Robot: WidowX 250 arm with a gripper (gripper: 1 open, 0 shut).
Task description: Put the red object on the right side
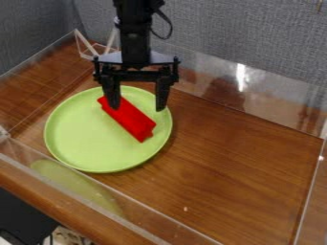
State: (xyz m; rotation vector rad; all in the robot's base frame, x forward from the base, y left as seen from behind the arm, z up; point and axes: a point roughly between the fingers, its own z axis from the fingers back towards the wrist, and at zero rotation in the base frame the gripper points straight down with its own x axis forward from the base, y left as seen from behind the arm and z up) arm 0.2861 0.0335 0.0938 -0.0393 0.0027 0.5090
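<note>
The red object (pixel 132 121) is a bright red bar lying diagonally on the round lime-green plate (pixel 79 139) at the left of the wooden table. My gripper (pixel 137 99) points straight down over the bar's upper half, open, with one black finger (pixel 113 97) over the bar's upper end and the other on its right. The fingers do not yet straddle the bar. Part of the bar's far end is hidden behind the fingers.
Clear acrylic walls (pixel 255 77) ring the wooden table (pixel 243 158). A small white wire stand (pixel 90 43) sits at the back left corner. Bare wood lies to the right of the plate.
</note>
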